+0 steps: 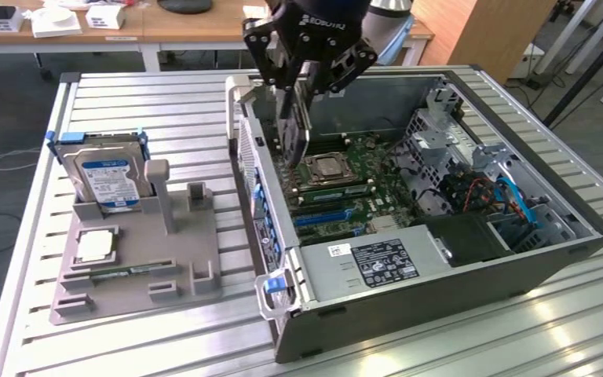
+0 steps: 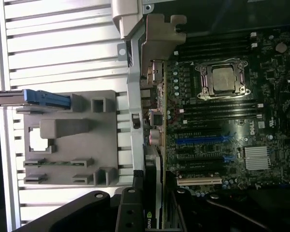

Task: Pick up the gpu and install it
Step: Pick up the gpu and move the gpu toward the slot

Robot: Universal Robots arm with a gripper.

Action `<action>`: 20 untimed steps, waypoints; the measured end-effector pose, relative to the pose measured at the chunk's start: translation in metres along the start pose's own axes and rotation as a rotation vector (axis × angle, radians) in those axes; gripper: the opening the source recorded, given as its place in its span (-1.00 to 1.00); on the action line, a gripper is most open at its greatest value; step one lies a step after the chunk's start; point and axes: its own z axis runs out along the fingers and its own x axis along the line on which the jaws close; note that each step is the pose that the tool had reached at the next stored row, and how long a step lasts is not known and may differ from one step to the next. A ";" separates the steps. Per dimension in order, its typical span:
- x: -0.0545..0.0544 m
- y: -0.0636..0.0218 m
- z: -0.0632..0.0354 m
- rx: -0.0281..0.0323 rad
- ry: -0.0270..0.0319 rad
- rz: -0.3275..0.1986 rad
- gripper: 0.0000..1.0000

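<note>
On the slatted table [image 1: 123, 102], you have the open computer case [image 1: 553, 259] along the edge at the exterior view's right. The gray holder [image 1: 191, 259] sits near the opposite edge, with a hard drive [image 1: 107, 177] standing in it. Over the case's motherboard [image 1: 380, 192], your gripper [image 1: 299, 90] is clenched on the gpu [image 1: 297, 137]. The gpu hangs upright on edge, its lower end close beside the processor socket [image 1: 328, 166]; whether it touches the board, you cannot tell.
</note>
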 end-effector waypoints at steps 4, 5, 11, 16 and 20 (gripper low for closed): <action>-0.016 0.0018 -0.0019 0.0014 0.0142 0.001 -0.46; -0.021 0.0023 -0.0024 0.0018 0.0180 0.001 -0.46; -0.048 0.0052 -0.0054 0.0028 0.0288 0.002 -0.46; -0.061 0.0067 -0.0070 0.0023 0.0226 0.002 -0.46; -0.069 0.0077 -0.0077 -0.0012 -0.0035 0.000 -0.46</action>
